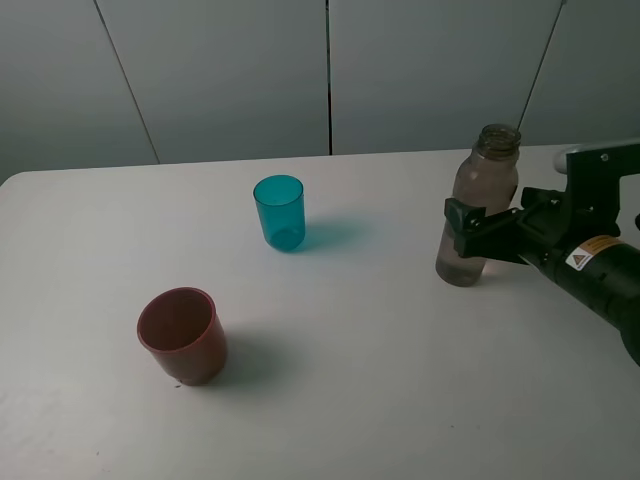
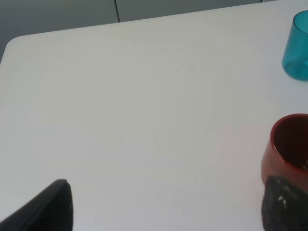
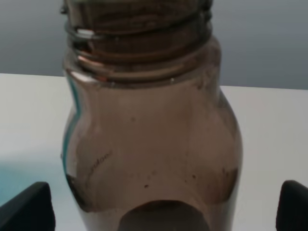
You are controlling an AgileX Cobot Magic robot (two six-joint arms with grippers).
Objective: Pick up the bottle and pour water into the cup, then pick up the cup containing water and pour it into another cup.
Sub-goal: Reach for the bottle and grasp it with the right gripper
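Note:
The smoky grey-brown bottle [image 1: 487,180] stands upright at the right of the white table, with no cap. It fills the right wrist view [image 3: 154,134]. My right gripper [image 1: 468,235] is open, one finger on each side of the bottle's lower body; the right wrist view shows a gap on both sides [image 3: 163,202]. The teal cup [image 1: 279,212] stands upright in the middle back and shows in the left wrist view [image 2: 297,45]. The red-brown cup [image 1: 183,335] stands at the front left. My left gripper [image 2: 168,207] is open and empty, its right finger just beside the red-brown cup [image 2: 286,144].
The white table [image 1: 380,350] has its rounded far-left corner in view and a grey panelled wall [image 1: 230,70] behind its back edge. The left arm is out of the exterior high view.

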